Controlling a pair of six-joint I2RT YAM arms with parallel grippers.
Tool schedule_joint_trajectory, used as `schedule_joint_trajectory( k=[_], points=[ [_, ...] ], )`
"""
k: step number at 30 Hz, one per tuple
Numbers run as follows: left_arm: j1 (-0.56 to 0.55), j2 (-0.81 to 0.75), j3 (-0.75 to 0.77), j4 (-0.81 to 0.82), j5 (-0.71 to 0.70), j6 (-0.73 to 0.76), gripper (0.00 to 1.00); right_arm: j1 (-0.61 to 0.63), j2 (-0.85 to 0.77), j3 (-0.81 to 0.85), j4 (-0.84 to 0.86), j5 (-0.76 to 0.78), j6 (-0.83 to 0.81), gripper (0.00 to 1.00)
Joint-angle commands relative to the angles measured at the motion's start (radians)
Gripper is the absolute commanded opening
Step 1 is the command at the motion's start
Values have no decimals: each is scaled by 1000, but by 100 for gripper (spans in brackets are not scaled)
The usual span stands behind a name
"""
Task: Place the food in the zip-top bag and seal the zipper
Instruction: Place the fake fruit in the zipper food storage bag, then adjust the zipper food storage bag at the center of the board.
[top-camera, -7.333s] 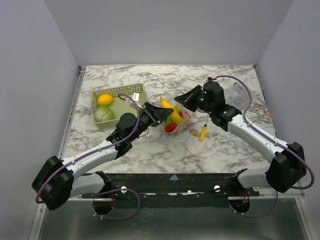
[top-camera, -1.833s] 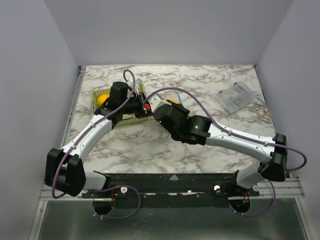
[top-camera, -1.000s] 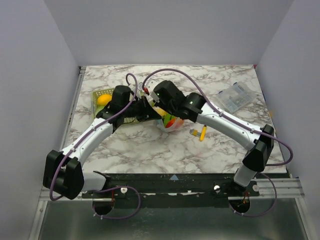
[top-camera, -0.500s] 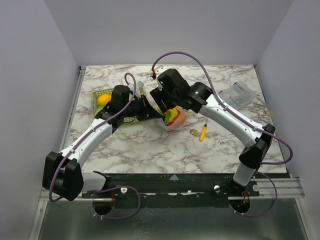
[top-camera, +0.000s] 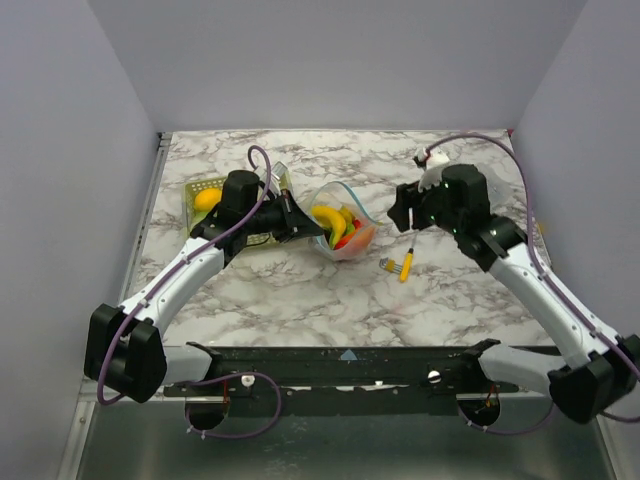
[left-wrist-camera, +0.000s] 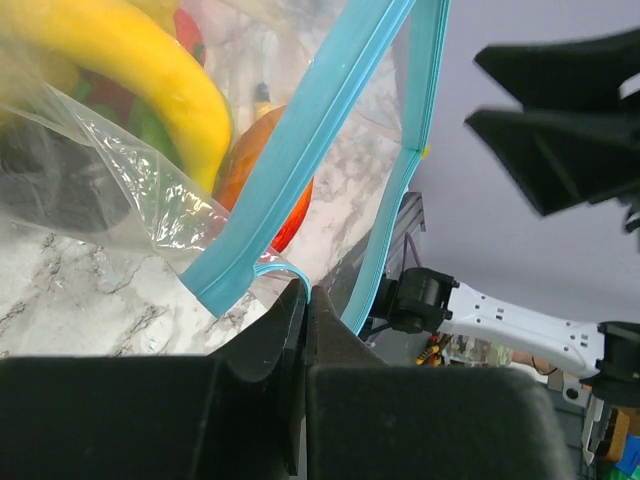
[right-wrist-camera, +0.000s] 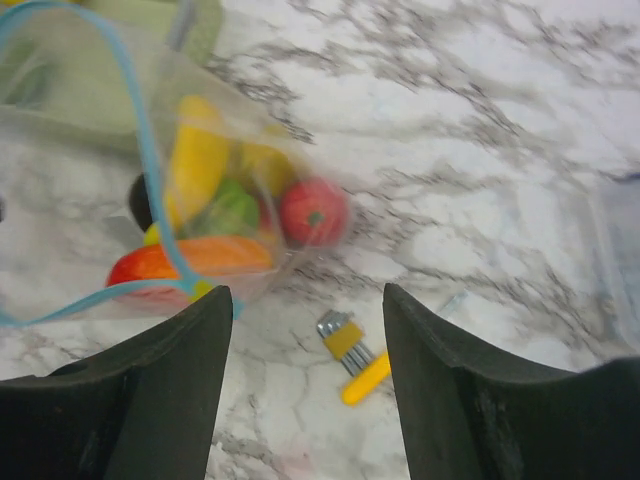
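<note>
The clear zip-top bag (top-camera: 362, 238) lies mid-table with its mouth held open toward the left. Inside it are a yellow banana (right-wrist-camera: 195, 160), a red tomato (right-wrist-camera: 312, 212), an orange piece (right-wrist-camera: 190, 258) and a green piece (right-wrist-camera: 232, 212) of the food. My left gripper (top-camera: 296, 222) is shut on the light-blue zipper (left-wrist-camera: 300, 150) at the mouth's corner. My right gripper (right-wrist-camera: 305, 295) hangs open and empty to the right of the bag, above the marble. A yellow lemon (top-camera: 208, 198) sits in the green basket (top-camera: 203, 183).
A yellow-handled tool (top-camera: 404, 266) lies on the marble just right of the bag, below my right gripper. The left arm crosses over most of the green basket. A clear plastic piece (right-wrist-camera: 618, 250) shows at the right edge of the right wrist view.
My right gripper has pulled away from over the bag's mouth to the right and now stands open. The left gripper keeps its hold on the zipper.
</note>
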Motion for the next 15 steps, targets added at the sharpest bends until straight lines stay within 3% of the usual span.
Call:
schedule_joint_trajectory(
  k=[1, 4, 6, 13, 15],
  points=[
    [-6, -25, 16, 13, -13, -19, 0, -1, -175, -322, 519, -282, -68, 63],
    [-6, -18, 27, 5, -5, -17, 0, -53, -260, -567, 859, -339, -21, 64],
    [-6, -15, 35, -9, 0, -8, 0, -107, -256, -630, 997, -425, 27, 65],
    [-6, -8, 47, -31, 2, 20, 0, -134, -161, -673, 1075, -527, -18, 55],
    [-6, -10, 43, -27, 9, 25, 0, -135, -159, -713, 1172, -548, -30, 54]
  ],
)
